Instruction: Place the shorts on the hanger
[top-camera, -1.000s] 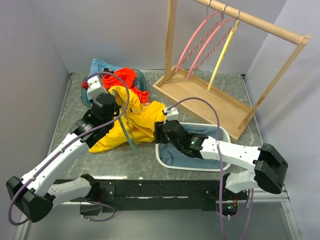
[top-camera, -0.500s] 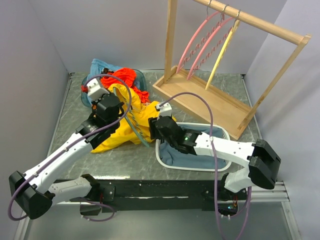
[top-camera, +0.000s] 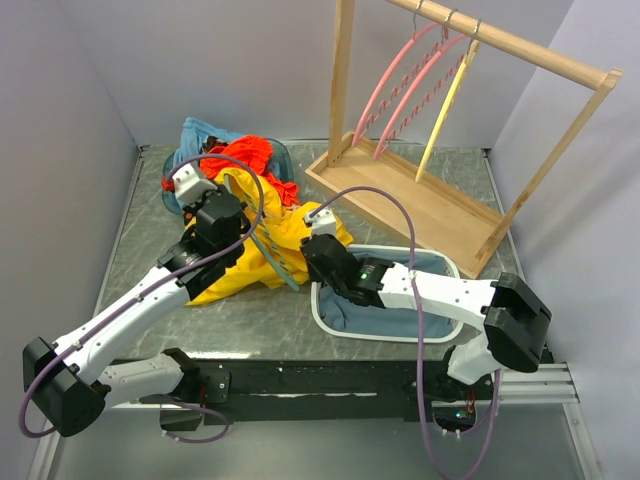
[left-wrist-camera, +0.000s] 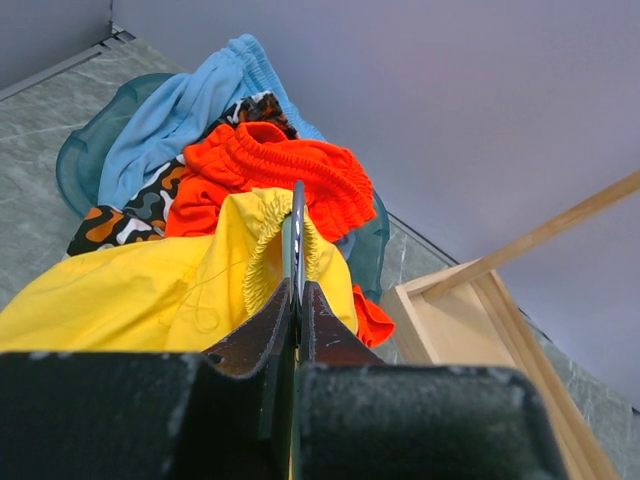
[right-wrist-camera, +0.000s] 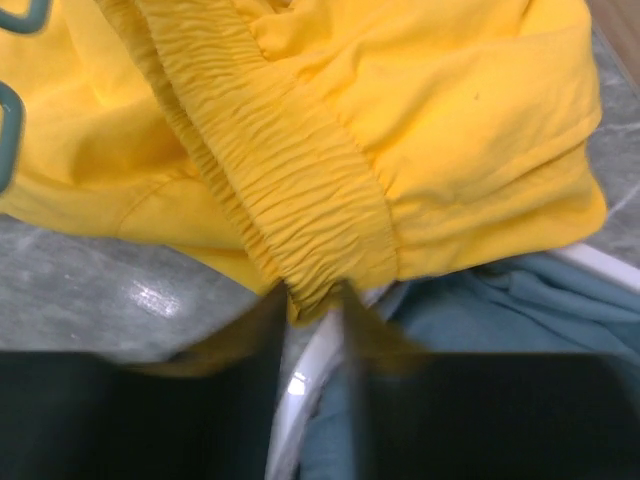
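Fingers: right gripper (right-wrist-camera: 315, 312) nips the shorts (right-wrist-camera: 450, 120) by a waistband tip, lower centre, and may slip; left gripper (left-wrist-camera: 297, 295) clamps the hanger (left-wrist-camera: 297, 215).

White links (top-camera: 120, 315), black joints (top-camera: 215, 220), purple cables (top-camera: 352, 189) (one each arm), black fingers (left-wrist-camera: 258, 335).

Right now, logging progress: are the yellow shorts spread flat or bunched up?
Bunched up: the shorts lie in a crumpled heap, with folds throughout and the elastic waistband puckered.

Right gripper (top-camera: 316, 247) advanced left, farther onto shorts (top-camera: 238, 274); jaws narrower, now either side of waistband (right-wrist-camera: 300, 215). Left gripper (left-wrist-camera: 297, 300) shifted slightly right, hanger (top-camera: 272, 263) carried along.
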